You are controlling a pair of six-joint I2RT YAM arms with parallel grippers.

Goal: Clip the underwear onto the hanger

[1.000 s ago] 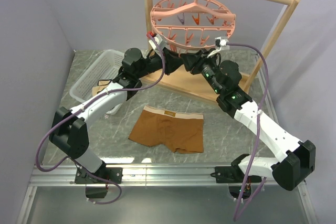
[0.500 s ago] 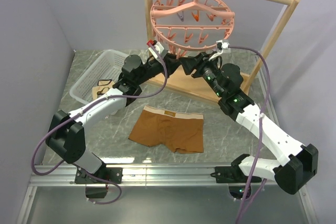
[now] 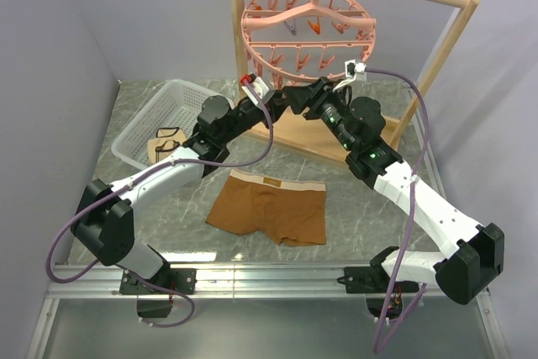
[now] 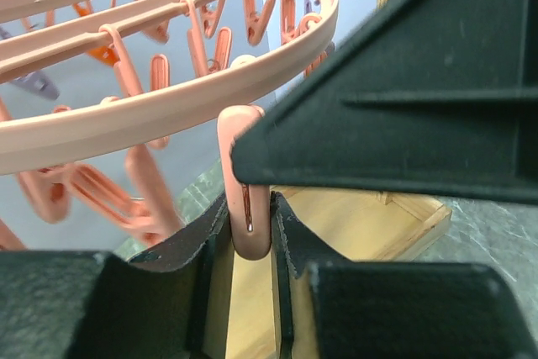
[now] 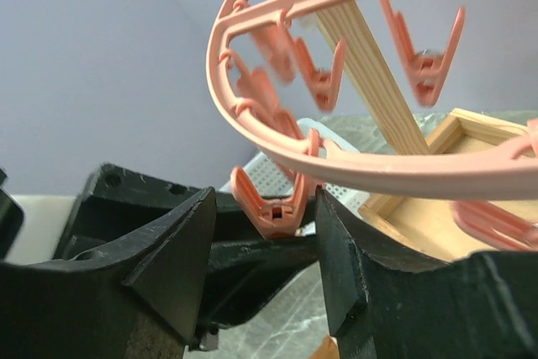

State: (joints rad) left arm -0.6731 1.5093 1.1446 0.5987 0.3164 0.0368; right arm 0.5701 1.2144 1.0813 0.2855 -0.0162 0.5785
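The brown underwear lies flat on the table, tan waistband to the rear, below both arms. The pink round hanger hangs by its hook from the wooden rail. Both grippers meet under its near rim. In the left wrist view, my left gripper is closed narrowly on the lower end of one dangling pink clip, and it also shows in the top view. My right gripper is open, with its fingers on either side of a clip; the right finger is close to the clip. The right gripper also shows in the top view.
A wooden rack frame with a tray base stands behind the grippers. A white basket at the left holds a beige garment with dark trim. Grey walls close in on both sides.
Both grippers have stayed together under the hanger's near rim. The left arm still has a clip between its fingers. The underwear has not moved.
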